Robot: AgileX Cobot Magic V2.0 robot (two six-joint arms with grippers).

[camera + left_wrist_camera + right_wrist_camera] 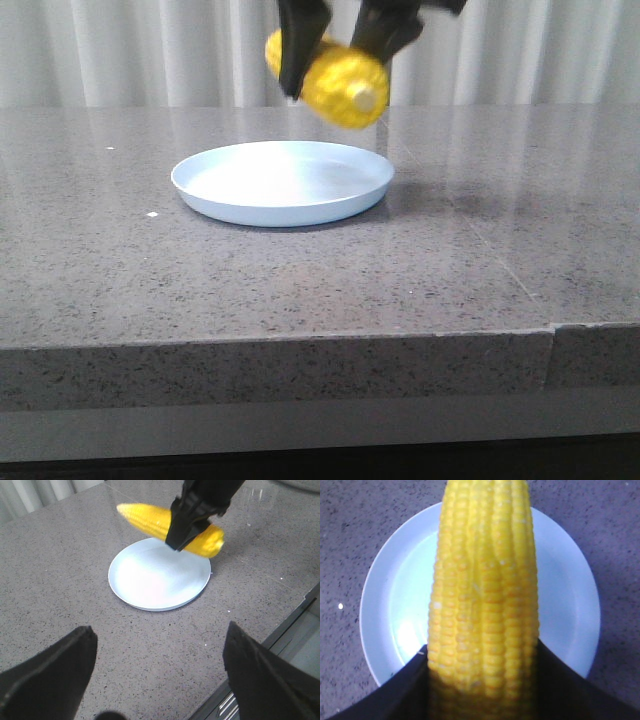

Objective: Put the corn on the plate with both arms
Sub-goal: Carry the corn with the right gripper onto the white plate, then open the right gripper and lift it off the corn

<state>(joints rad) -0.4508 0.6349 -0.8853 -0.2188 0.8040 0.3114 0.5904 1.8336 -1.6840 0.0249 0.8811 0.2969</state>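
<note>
**Corn Held Above Plate by Right Gripper; Left Gripper Empty**

The right gripper [335, 55] is closed on the corn [340, 85], with one black finger on each side of the cob. The right wrist view confirms this: both fingers [402, 690] press against the flanks of the cob [485, 595], which runs lengthwise across the plate [570, 605] beneath it.

In the front view, the corn hangs clear of the tabletop [300, 290], above the far rim of the plate [200, 185] at about the 1 o'clock position. The cob is tilted, with its pale stub end facing the camera. No contact between the corn and the plate is visible.

The left gripper [160, 680] is spread wide, and nothing lies between its fingers [55, 670]. It is positioned over bare tabletop [65, 580], apart from the plate [150, 580]. From this view, the corn [150, 520] and the right gripper [192, 517] appear above the plate's far edge.
</note>
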